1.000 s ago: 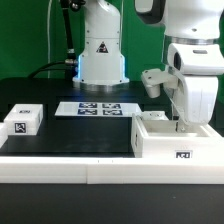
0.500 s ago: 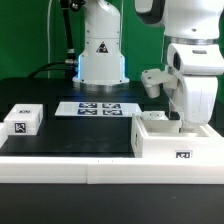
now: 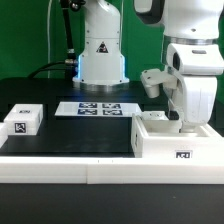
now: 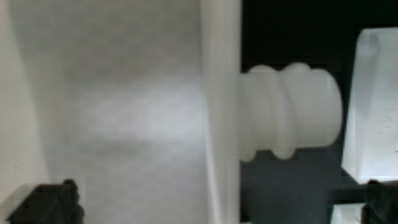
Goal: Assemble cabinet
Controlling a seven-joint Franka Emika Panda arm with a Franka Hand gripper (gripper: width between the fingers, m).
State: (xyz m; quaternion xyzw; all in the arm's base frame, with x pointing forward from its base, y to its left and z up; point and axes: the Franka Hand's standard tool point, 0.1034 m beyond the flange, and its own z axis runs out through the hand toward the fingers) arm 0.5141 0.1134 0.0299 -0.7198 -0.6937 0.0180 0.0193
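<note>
The cabinet point(image 3: 168, 142), a large white box with a square tag on its front, stands at the exterior view's right near the table's white rail. My gripper point(image 3: 181, 121) hangs straight down over its top, fingertips down inside the box. In the wrist view, a flat white cabinet wall point(image 4: 107, 100) fills most of the picture, and a white ribbed knob point(image 4: 288, 110) sticks out from its edge. My gripper point(image 4: 214, 205) is open: the black fingertips point(image 4: 50, 202) stand far apart at the picture's two sides, touching nothing. Another white part point(image 4: 377, 90) shows beyond the knob.
A small white tagged block point(image 3: 22, 120) sits at the exterior view's left. The marker board point(image 3: 99, 108) lies flat at the middle back, in front of the arm's white base point(image 3: 101, 55). The black table top point(image 3: 80, 135) goes on in front of a white rail.
The arm has stayed in place over the cabinet. The jaws have spread apart; nothing else on the table has moved.
</note>
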